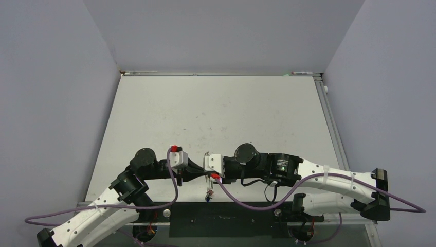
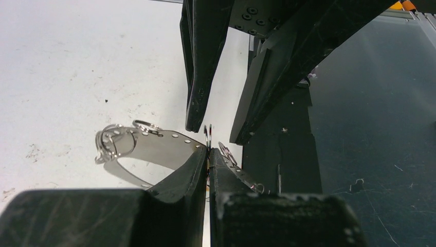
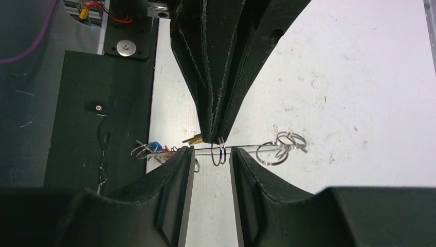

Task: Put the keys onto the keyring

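Observation:
My left gripper (image 2: 208,152) is shut on the keyring (image 2: 154,146), a shiny silver loop held above the table. In the right wrist view the keyring (image 3: 247,147) is an edge-on thin wire. The left gripper (image 3: 216,138) pinches it from the side, with two small wire rings (image 3: 219,153) hanging at the pinch. My right gripper (image 3: 212,152) is open, its fingers on either side of those rings without touching. Keys (image 3: 154,149) with blue, red and yellow tags hang on the wire's left end. From above, both grippers (image 1: 199,172) meet tip to tip and the keys (image 1: 210,194) dangle below.
More small wire rings (image 3: 283,146) sit at the keyring's other end, also seen in the left wrist view (image 2: 110,144). A black base plate (image 1: 221,218) runs along the near table edge just under the keys. The white tabletop (image 1: 216,113) has grey walls on three sides.

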Action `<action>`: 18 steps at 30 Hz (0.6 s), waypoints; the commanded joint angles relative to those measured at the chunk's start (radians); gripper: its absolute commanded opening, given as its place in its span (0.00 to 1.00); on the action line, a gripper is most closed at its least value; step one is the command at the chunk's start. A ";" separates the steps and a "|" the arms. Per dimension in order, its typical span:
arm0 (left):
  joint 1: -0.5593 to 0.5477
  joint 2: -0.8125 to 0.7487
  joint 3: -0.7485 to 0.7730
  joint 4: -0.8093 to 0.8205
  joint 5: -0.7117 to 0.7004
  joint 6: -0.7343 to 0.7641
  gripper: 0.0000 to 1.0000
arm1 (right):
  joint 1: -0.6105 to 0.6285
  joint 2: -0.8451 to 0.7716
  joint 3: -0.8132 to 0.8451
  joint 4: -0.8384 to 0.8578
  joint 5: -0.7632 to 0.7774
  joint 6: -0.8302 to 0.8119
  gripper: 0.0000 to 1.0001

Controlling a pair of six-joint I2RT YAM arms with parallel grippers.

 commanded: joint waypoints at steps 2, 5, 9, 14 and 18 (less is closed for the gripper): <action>-0.006 -0.005 0.060 0.023 0.012 0.008 0.00 | 0.009 0.019 0.051 0.030 0.007 -0.012 0.31; -0.007 -0.006 0.060 0.022 0.013 0.008 0.00 | 0.009 0.024 0.050 0.037 0.010 -0.013 0.31; -0.009 -0.005 0.060 0.021 0.015 0.007 0.00 | 0.010 0.029 0.046 0.047 0.018 -0.018 0.33; -0.011 -0.008 0.059 0.021 0.015 0.008 0.00 | 0.010 0.032 0.044 0.055 0.024 -0.022 0.34; -0.011 -0.007 0.059 0.020 0.014 0.007 0.00 | 0.009 0.033 0.037 0.068 0.024 -0.025 0.34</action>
